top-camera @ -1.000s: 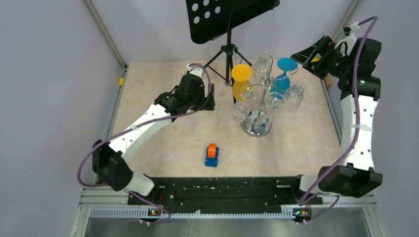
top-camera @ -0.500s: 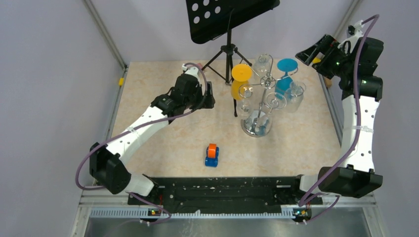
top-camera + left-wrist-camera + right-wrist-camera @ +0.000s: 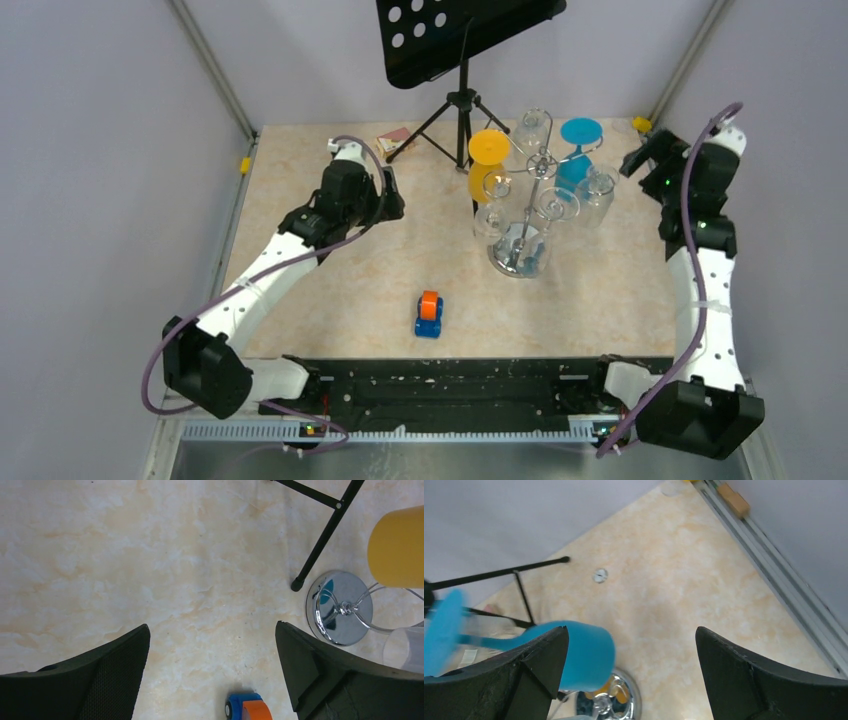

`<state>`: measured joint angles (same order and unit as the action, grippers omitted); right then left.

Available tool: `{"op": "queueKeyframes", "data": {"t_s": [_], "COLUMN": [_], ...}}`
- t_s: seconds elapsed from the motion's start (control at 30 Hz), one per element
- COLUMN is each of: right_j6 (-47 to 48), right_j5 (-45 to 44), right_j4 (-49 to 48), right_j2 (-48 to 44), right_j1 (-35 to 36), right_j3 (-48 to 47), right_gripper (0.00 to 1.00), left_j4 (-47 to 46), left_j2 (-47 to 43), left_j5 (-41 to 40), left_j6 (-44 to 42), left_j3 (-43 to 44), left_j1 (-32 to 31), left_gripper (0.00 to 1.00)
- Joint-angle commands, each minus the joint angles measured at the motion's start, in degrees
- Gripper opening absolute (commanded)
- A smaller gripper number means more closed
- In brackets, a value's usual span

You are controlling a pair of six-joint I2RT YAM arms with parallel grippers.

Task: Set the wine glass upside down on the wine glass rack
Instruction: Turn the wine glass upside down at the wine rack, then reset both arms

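Observation:
The chrome wine glass rack (image 3: 520, 258) stands right of the table's middle. Upside down on its hooks hang an orange wine glass (image 3: 487, 160), a blue wine glass (image 3: 576, 150) and several clear ones. My left gripper (image 3: 388, 197) is open and empty, well left of the rack. Its wrist view shows the gripper (image 3: 212, 627), the rack's base (image 3: 340, 607) and the orange glass (image 3: 397, 547). My right gripper (image 3: 642, 160) is open and empty, right of the rack. Its wrist view shows the gripper (image 3: 631, 630), with the blue glass (image 3: 589, 655) by its left finger, not touching.
A black tripod music stand (image 3: 462, 100) stands behind the rack; one leg (image 3: 320, 550) ends near the rack's base. A blue and orange toy car (image 3: 429, 314) lies near the front. A small box (image 3: 395, 140) lies at the back. A metal rail (image 3: 774, 575) edges the table's right side.
The left arm has drawn away from the rack. The left gripper moved left. The right gripper came down and turned, staying open.

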<state>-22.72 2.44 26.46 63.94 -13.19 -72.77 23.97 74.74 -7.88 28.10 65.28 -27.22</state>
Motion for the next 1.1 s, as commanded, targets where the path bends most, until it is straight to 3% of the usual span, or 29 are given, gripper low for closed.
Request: {"op": "queueKeyframes", "data": {"t_s": [0.0,0.13,0.37,0.63,0.8,1.07], "right_j6": [-4.49,-3.24,0.65,3.45,8.25,10.84], "right_j5": [-12.53,-15.85,-24.18,-14.15,-13.30,-13.32], "right_j4": [-15.50,-25.50,-30.96,-43.92,-55.12,-65.72], "right_j2": [-6.95,-12.33,-15.89,-18.04,-17.63,-10.28], "right_j1": [-0.70,-0.70,-0.69,-0.61,0.14,4.95], "right_j3": [16.97,30.97,44.84,57.04,63.36,65.43], "right_gripper": [0.99,0.98,0.99,0.99,0.99,0.99], "left_j4": [-3.50,-3.39,-7.29,-12.86,-21.86,-40.28], "left_j2": [-3.61,-4.87,-6.55,-5.88,-7.33,-10.53], "left_j5": [-3.02,-7.03,-10.01,-10.77,-9.33,-21.12], "left_j6": [-1.72,-1.94,-4.73,-7.15,-9.13,-20.94], "left_j3": [-2.58,-4.42,-9.36,-16.35,-24.46,-37.97], "left_j1": [1.13,1.75,2.97,7.35,11.10,12.23], "left_gripper": [0.98,0.98,0.98,0.98,0.99,0.99]}}
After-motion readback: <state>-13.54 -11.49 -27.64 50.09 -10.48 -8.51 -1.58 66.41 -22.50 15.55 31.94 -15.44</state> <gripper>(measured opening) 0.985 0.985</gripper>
